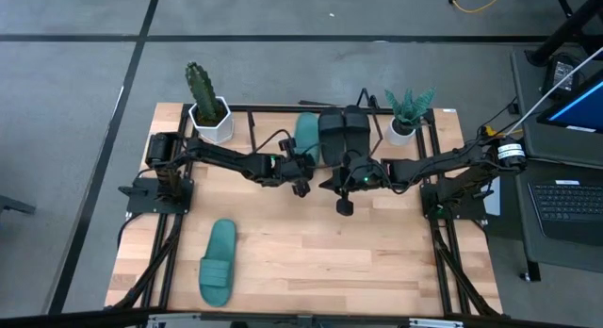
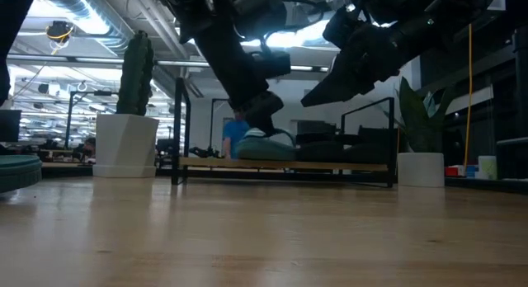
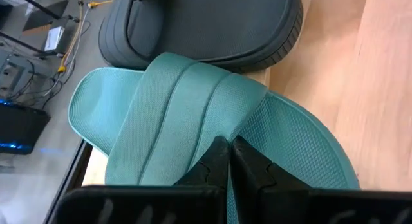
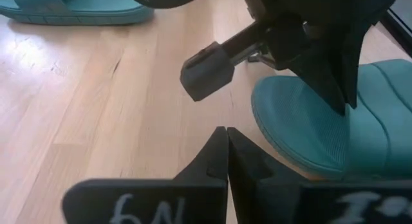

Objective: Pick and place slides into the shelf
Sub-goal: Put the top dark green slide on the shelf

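This looks like a robot lab or big workshop. The wooden bench [image 1: 311,253] stands on a grey floor [image 1: 75,73] marked with dark lines, with a laptop [image 1: 565,201] beside it. Behind are ceiling pipes [image 2: 91,11], bright lights and a person [image 2: 233,137] at desks.

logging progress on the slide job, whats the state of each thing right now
teal slide on shelf: lying flat beside the black pair
black slides: both on the shelf, side by side
loose teal slide: flat on the table, not yet picked
shelf: three slides on it, one spot free
left end effector: shut, holding the shelved teal slide
right end effector: shut, empty, over the table by the shelf
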